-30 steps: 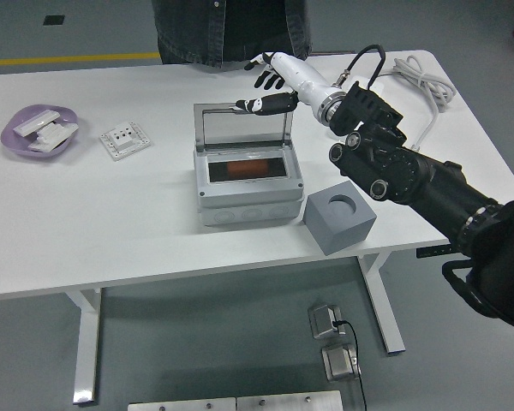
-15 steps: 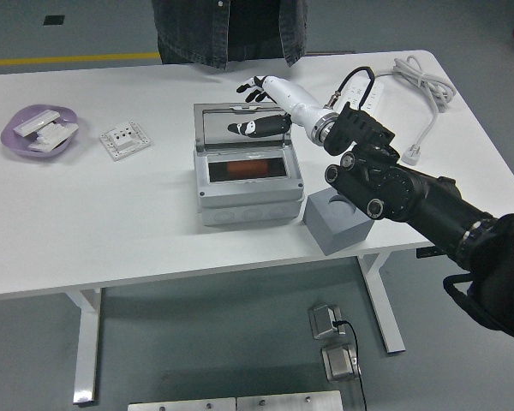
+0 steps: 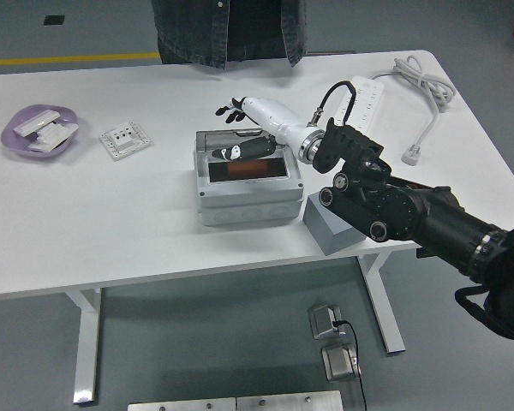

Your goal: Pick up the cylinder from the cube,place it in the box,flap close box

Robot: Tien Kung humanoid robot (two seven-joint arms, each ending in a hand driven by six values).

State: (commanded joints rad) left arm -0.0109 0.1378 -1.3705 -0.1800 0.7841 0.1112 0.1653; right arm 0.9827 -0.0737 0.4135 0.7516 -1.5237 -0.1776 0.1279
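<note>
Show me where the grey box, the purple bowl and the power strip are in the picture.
grey box (image 3: pixel 244 204): head view, front wall.
purple bowl (image 3: pixel 15 141): head view, near-left rim.
power strip (image 3: pixel 362 96): head view, white top face.

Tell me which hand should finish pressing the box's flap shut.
Right. The right hand is on the box, its fingers resting on the flap, which is still raised at the back of the box. No left arm shows.

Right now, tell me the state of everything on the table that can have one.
box: holds the cylinder, not fully shut
lid: still raised at the back of the box, right robot hand on it
cylinder: lying inside the box
cube: on the table, right of the box, partly hidden by the arm
power strip: plug lying loose on the table
purple bowl: holds white parts
</note>
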